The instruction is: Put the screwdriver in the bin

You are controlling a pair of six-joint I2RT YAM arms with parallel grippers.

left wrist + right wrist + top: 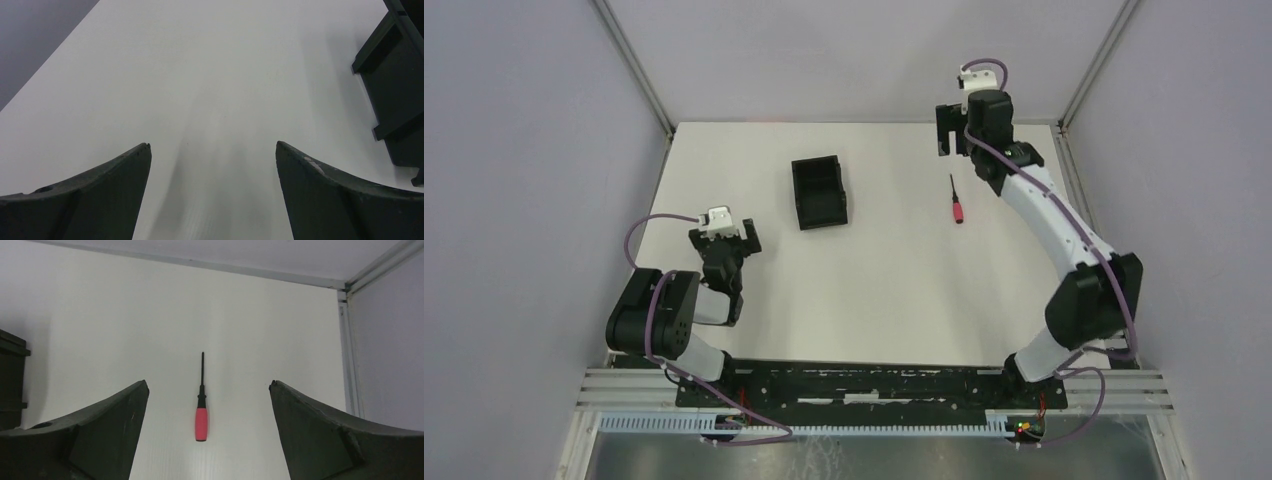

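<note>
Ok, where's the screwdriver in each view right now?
Top external: the screwdriver lies right of centre, right of the bin.
Left wrist: not in it; the bin shows at the right edge.
Right wrist: centre frame, handle nearest the camera.
Shared landmark: the bin, at the left edge of the right wrist view.

No readable text, labels or numbers appear.

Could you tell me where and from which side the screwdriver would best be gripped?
Probably the red handle of the screwdriver: it is the thickest part, while the dark shaft is very thin. It lies flat on the table with nothing close beside it, so come straight down from above, jaws closing across its width. The open right gripper frames it in its wrist view.
</note>
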